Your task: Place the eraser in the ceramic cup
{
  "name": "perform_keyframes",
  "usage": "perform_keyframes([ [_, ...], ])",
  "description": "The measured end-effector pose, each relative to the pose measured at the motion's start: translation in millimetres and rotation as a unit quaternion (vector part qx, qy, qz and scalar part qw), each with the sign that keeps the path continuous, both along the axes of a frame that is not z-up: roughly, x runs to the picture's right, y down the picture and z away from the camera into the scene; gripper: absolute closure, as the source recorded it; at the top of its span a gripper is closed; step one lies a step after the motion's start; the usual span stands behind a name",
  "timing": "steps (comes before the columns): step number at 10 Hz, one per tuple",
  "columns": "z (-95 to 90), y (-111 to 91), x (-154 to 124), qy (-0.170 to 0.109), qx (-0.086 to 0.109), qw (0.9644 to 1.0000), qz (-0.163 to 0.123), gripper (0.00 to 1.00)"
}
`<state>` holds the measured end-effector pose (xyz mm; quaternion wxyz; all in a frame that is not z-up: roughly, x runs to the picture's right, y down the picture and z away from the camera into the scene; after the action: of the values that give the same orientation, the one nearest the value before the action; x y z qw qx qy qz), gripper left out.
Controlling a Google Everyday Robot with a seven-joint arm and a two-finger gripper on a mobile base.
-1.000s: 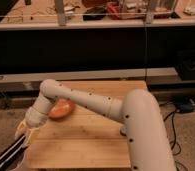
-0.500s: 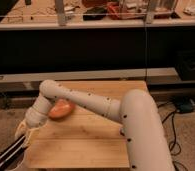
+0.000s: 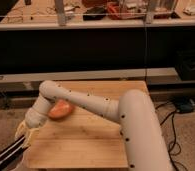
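Observation:
My white arm (image 3: pixel 106 107) reaches from the lower right across the wooden table (image 3: pixel 86 145) to its left edge. My gripper (image 3: pixel 26 132) hangs at the table's front-left edge, pointing mostly sideways, just left of and below a shallow orange bowl (image 3: pixel 60 108). The arm's wrist partly covers the bowl. The white ceramic cup is not in view. The eraser is not in view, and I cannot tell whether the gripper holds anything.
A dark shelf unit (image 3: pixel 91 50) with a cluttered top stands behind the table. Cables (image 3: pixel 183 112) lie on the floor at the right. A black-and-white striped object (image 3: pixel 3 157) reaches up to my gripper at the lower left.

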<state>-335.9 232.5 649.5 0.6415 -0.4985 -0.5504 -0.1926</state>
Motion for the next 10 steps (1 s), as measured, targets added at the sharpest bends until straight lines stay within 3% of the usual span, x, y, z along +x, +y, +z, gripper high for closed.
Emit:
perform_keyframes([
  [2, 0.2, 0.6, 0.0, 0.001, 0.0, 1.0, 0.0, 1.0],
  [5, -5.6, -10.2, 9.2, 0.012, 0.015, 0.9998, 0.006, 1.0],
  [10, -15.1, -15.8, 4.1, 0.015, 0.033, 0.9992, -0.016, 0.97],
])
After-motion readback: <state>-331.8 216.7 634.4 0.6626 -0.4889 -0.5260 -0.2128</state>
